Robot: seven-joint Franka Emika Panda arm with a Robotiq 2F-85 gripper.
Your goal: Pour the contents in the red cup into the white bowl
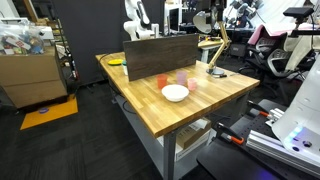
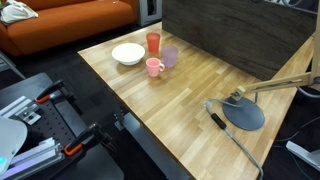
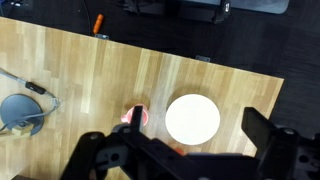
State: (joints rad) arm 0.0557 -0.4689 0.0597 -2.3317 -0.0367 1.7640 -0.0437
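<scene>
So the tool (image 3: 180, 158) is hanging high over the surface (image 2: 190, 95) looking straight down. Its jaws are spread wide with nothing between them, so it's released and empty-handed. Nearest thing below it in the wrist view is a small reddish cup (image 3: 135, 118) poking out past the tool's body, just beside the white bowl (image 3: 192, 118). Honestly can't tell from that angle if it's the red cup or a neighbour, the tool hides too much. The exterior views sort it out: the red cup (image 2: 153, 42) (image 1: 162, 80) stands upright just beside the bowl, apart from it, on the bowl's side facing the dark board (image 2: 240, 35). A pink cup (image 2: 154, 67) and a lilac cup (image 2: 170, 57) crowd the same flank of the bowl, close to the red one. What the next move turns on, I reckon, is that the red cup sits well below the tool with its long axis vertical and its mouth up. So the tool has to drop a long way and get its fingers either side of the cup's wall without nudging the lilac cup. After that the tip toward the bowl should be a short trip. Can't see what's inside the cup. Farthest out, the lamp (image 2: 243, 112) sits well apart from the bowl at the other end of the surface.
</scene>
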